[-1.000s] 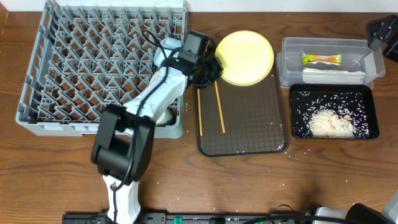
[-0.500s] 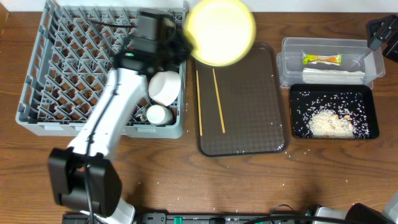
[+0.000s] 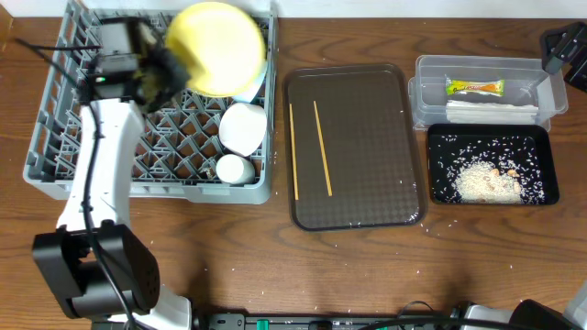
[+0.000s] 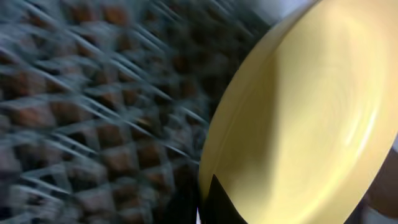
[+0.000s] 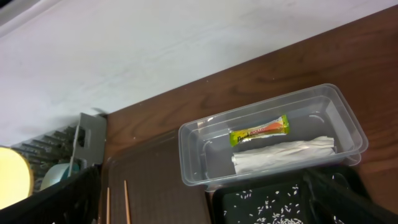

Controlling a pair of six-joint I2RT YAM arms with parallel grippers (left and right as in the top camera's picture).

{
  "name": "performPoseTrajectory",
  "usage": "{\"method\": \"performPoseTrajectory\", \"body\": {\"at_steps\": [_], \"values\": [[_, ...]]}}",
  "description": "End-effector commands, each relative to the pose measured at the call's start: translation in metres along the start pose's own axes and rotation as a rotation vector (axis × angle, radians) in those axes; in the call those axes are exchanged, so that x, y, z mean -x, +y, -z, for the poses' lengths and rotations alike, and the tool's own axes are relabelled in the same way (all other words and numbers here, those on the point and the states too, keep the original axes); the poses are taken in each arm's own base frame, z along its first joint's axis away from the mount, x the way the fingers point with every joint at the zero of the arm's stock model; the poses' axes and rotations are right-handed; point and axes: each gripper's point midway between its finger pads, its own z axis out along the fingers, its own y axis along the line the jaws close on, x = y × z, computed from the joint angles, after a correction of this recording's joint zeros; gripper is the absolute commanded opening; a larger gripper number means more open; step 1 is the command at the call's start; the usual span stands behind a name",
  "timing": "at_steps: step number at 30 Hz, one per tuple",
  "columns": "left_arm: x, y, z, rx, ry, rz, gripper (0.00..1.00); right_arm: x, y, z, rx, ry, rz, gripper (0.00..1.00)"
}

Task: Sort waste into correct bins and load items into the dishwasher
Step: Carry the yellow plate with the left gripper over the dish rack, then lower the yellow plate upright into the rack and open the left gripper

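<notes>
Overhead: left gripper (image 3: 165,69) pinching rim of yellow plate (image 3: 216,46), tilted, above far side of grey rack (image 3: 55,137) at far-left table corner. Best slot it upright btwn pegs, clear of white bowl (image 3: 243,126), lower slow, then release. L wrist: blurry, plate fills right half of view, one finger (image 4: 217,200) on its edge. R wrist: right gripper (image 5: 202,180) fingers wide, empty, near far-right corner over clear tub (image 5: 208,158).

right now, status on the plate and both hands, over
Left hand shut on yellow plate, held above back rows of the grey rack, not yet slotted. Right hand open, by the clear tub. White bowl and cup in rack beside the plate.
</notes>
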Motion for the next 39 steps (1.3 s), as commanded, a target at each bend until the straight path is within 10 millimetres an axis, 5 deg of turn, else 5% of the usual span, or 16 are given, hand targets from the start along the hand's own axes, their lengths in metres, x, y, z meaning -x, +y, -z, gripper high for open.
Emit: {"method": "performPoseTrajectory", "body": {"at_steps": [1,8,17,39], "values": [[0.018,0.031,0.009,0.086,-0.054,-0.109,0.07,0.001,-0.003,0.001,-0.001,0.0,-0.017,0.99],[0.035,0.073,0.012,0.283,-0.113,-0.208,0.07,0.001,-0.003,0.001,-0.001,0.0,-0.017,0.99],[0.043,0.091,0.016,0.404,-0.139,-0.265,0.07,0.001,-0.003,0.001,-0.001,0.0,-0.017,0.99],[0.03,0.053,0.014,0.625,-0.22,-0.48,0.07,0.001,-0.003,0.001,-0.001,0.0,-0.017,0.99]]}}
